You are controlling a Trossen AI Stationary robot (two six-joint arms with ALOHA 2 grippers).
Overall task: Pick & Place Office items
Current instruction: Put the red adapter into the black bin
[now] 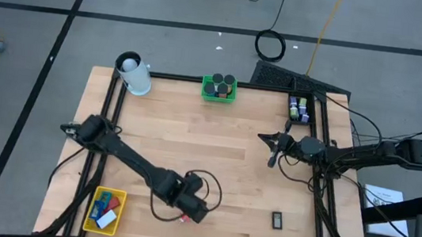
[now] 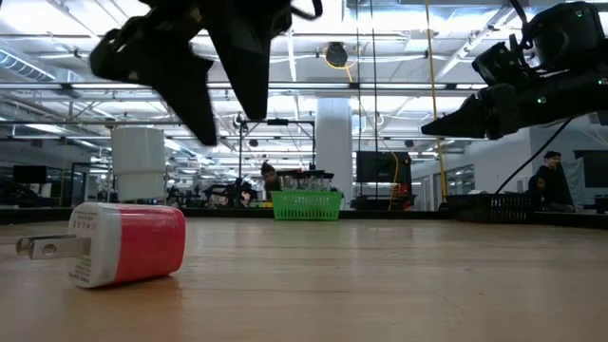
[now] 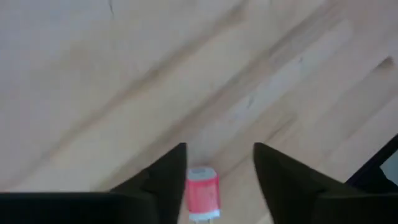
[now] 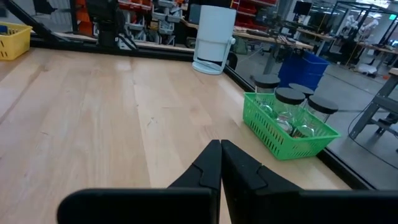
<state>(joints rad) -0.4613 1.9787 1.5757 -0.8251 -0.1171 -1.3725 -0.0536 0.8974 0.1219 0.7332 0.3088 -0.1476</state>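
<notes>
Near the table's front edge, I see the left gripper [image 3: 217, 163] hanging above a small red-and-white plug-in block with metal prongs [image 2: 119, 243], its fingers [image 3: 166, 177] spread apart and clear of it. That block lies on its side on the light wooden table [image 1: 216, 147], well to the right of the yellow mesh basket [image 1: 105, 210]. Over the table's right side I hold the right gripper [image 4: 221, 163], fingers pressed together on nothing, near the green mesh basket [image 4: 287, 127].

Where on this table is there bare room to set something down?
Widest bare wood: the middle, between the green basket, right gripper and left gripper. Crowded: the near edge by the yellow basket and red charger.
</notes>
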